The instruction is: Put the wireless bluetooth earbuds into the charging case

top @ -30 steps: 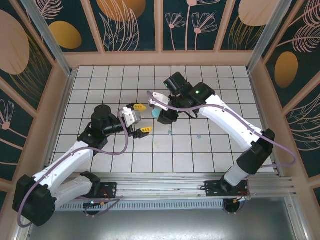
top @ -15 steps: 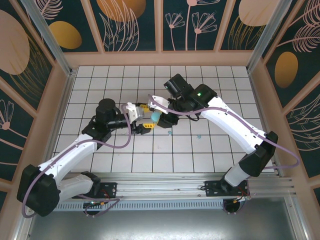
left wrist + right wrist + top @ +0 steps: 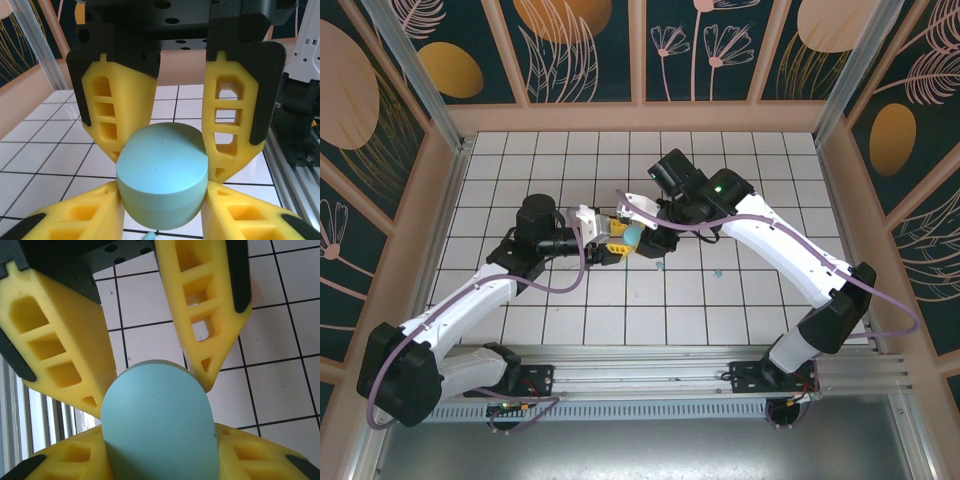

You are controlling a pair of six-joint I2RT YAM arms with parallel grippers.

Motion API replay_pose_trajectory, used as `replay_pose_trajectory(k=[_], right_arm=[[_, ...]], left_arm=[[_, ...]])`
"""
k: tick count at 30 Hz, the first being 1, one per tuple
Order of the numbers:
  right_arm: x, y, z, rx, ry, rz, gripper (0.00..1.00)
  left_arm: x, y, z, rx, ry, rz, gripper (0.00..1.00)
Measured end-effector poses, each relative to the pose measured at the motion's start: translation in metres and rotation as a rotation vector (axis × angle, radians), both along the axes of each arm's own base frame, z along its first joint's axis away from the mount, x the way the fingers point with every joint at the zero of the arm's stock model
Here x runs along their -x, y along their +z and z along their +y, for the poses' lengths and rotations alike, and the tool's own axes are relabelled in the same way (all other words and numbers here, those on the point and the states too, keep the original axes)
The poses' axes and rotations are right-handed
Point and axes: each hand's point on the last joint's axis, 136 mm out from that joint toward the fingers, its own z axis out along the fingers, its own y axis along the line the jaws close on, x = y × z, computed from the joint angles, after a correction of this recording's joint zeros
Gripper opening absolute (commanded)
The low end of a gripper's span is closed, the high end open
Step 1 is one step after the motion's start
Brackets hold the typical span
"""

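Left gripper (image 3: 618, 239) now tight on blue case (image 3: 162, 165)

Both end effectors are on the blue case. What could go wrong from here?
1. The left end effector and right end effector both clamp the blue case. An uneven pull or release could twist or drop it.
2. Four fingers crowd its rounded sides, so a slip or clash seems possible.
3. A teal earbud lies loose on the tiles nearby, where a dropped case might knock it away.
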Motion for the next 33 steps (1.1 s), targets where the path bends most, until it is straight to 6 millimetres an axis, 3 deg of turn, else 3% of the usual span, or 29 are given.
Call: replay_pose_trajectory(k=[5,10,15,21,26,29,33], right_arm=[[0.001,0.0,0.0,0.003,0.001,0.003,0.28],[0.0,0.0,0.0,-0.002,0.0,-0.001,0.45],[0.001,0.008,0.0,-0.053,0.002,-0.048,0.55],[0.004,0.042,-0.015,-0.204,-0.013,-0.141,0.68],[-0.008,0.077,-0.036,-0.387,-0.116,-0.213,0.82],[-0.016,0.09,-0.047,-0.493,-0.205,-0.213,0.82],[-0.032,0.102,-0.047,-0.586,-0.319,-0.152,0.8]], left_arm=[[0.001,0.0,0.0,-0.002,-0.001,0.003,0.25],[0.001,0.0,0.0,-0.001,0.0,0.002,0.2],[-0.001,0.007,0.003,0.016,0.031,-0.015,0.18],[-0.006,0.008,0.008,0.051,0.092,0.001,0.17],[-0.013,0.009,0.014,0.085,0.152,0.039,0.16],[-0.016,0.016,0.016,0.115,0.175,0.061,0.17],[-0.015,0.027,0.017,0.157,0.179,0.086,0.17]])
